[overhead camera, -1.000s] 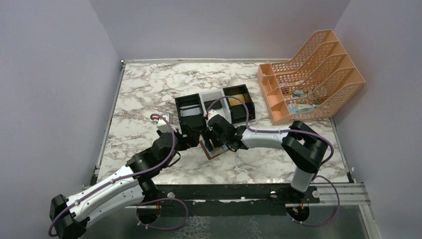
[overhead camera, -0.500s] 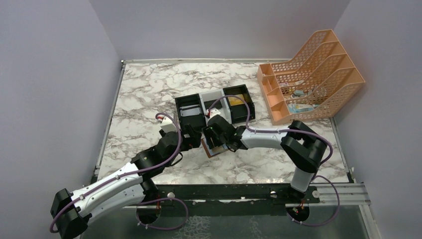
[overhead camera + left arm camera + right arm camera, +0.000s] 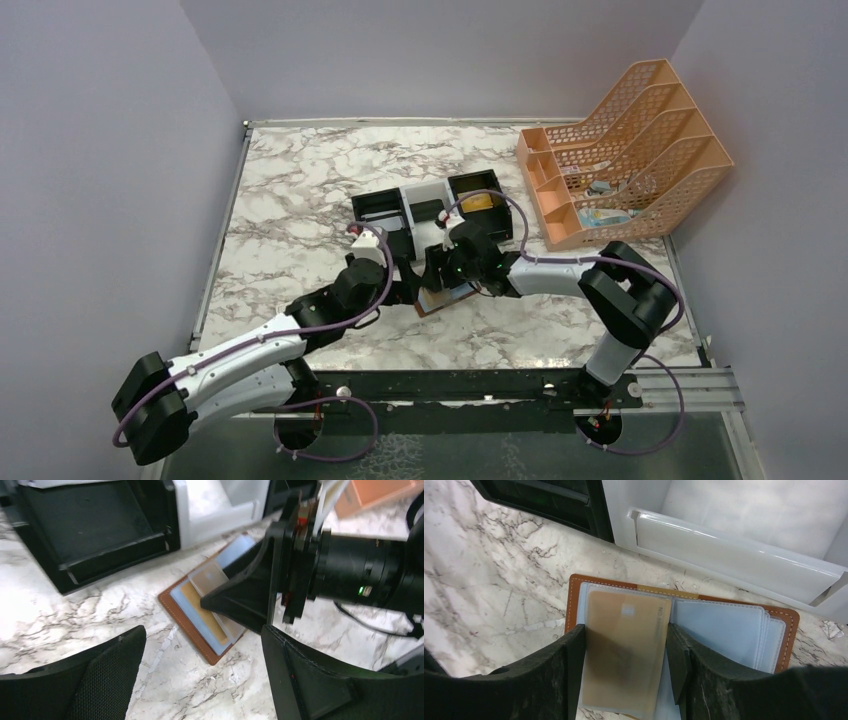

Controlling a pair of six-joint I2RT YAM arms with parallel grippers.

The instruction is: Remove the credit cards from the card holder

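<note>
The right pincer (image 3: 626, 635) is closed to the width of a tan card (image 3: 626, 650), with its fingers (image 3: 569, 665) meeting the card's two long edges. The card sits over the left half of the open holder (image 3: 572, 605), and its far short edge is free. To the pincer's right, blue-grey pockets (image 3: 729, 630) fan out to the holder's brown rim. Just beyond the tips, the holder's far edge stops short of the tray (image 3: 734, 555), with a thin strip of marble (image 3: 499, 570) between them. Left of the pincer the marble is bare.

The left pincer (image 3: 202, 640) hangs wide open and holds nothing. The holder lies ahead between its tips, apart from both. The right pincer's body crowds the space ahead on its right. On its left there is open marble up to the tray's black compartment.
</note>
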